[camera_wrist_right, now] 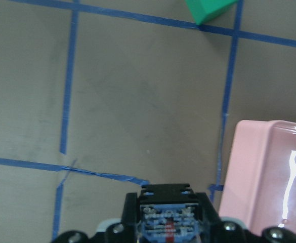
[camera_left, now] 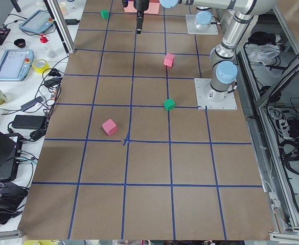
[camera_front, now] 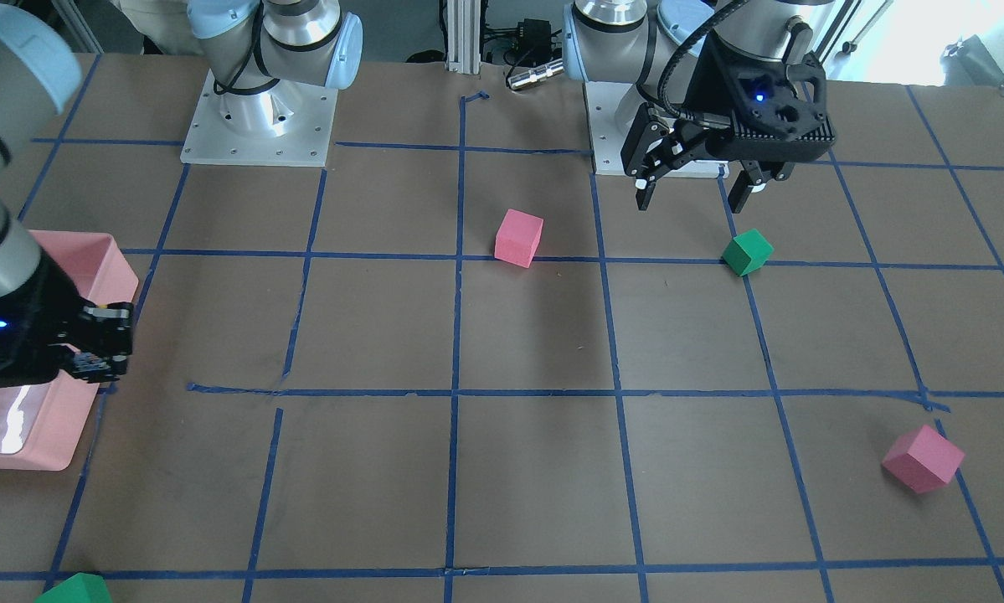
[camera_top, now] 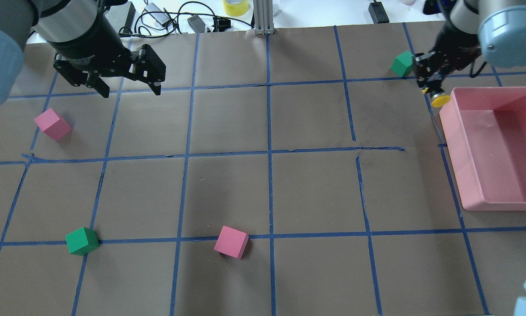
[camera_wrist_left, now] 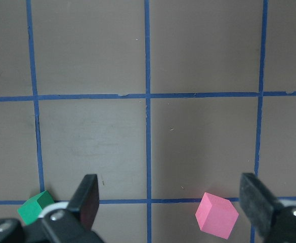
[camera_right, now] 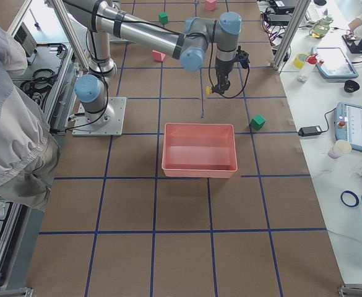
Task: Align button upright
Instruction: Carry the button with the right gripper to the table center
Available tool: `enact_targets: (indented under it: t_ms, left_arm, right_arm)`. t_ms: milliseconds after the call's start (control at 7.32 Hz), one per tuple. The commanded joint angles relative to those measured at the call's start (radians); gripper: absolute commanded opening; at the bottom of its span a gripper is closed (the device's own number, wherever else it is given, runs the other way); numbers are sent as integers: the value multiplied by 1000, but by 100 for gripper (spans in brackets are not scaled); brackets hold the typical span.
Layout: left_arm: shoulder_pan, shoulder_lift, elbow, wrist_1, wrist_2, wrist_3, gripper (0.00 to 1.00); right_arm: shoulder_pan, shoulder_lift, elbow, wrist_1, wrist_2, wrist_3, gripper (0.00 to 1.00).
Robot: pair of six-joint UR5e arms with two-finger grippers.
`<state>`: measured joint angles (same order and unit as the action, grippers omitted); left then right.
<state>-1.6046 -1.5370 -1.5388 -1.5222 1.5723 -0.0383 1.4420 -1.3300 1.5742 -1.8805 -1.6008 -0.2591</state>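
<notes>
The button's round yellow cap (camera_top: 439, 100) shows below my right gripper (camera_top: 431, 87), which is shut on the button and holds it just off the far left corner of the pink tray (camera_top: 464, 175). In the exterior right view the cap (camera_right: 210, 91) hangs at the gripper's tip above the table. The right wrist view shows a block with contacts (camera_wrist_right: 167, 223) between the fingers. My left gripper (camera_top: 127, 85) is open and empty, high over the far left of the table, with both fingers (camera_wrist_left: 89, 197) in its wrist view.
Foam cubes lie about: a pink one (camera_top: 52, 124) and a green one (camera_top: 82, 241) on the left, a pink one (camera_top: 231, 242) near the front middle, and a green one (camera_top: 402, 63) just behind my right gripper. Cables and tape sit beyond the far edge.
</notes>
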Motion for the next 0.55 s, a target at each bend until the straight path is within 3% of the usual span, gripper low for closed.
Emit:
enact_targets:
  t_ms: [0,410]
  left_arm:
    - [0,1,0,-1,2,0,100]
    - [0,2,-1,-1,2,0,100]
  right_arm:
    - [246,38,4,-62,1,319,0]
    - [353,167,13,-210,94,568,0]
